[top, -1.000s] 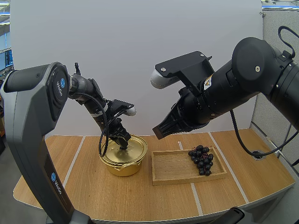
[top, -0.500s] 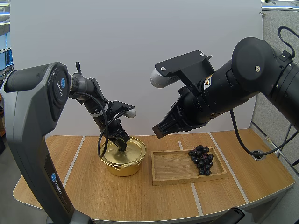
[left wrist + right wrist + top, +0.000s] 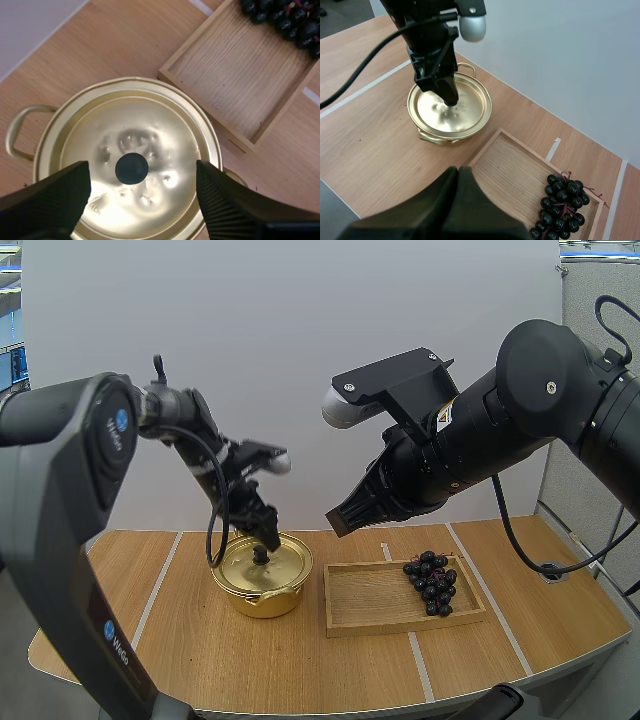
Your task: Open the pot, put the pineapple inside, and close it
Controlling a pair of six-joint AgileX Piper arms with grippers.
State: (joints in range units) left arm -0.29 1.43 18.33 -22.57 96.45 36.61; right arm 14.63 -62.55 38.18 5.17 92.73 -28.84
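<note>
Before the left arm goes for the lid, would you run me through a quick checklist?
1. Lid seated on pot: ok.
2. Left gripper open: ok.
3. Knob between its fingers: ok.
4. Grip on knob: not ok, the gripper hangs above it.
5. Right gripper clear of the pot: ok, shut, above the tray.
6. Fruit to load: not ok, the tray holds grapes, not a pineapple.

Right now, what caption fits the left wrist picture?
Open left gripper hovers over the pot lid, black knob below its fingers; tray with grapes alongside.
</note>
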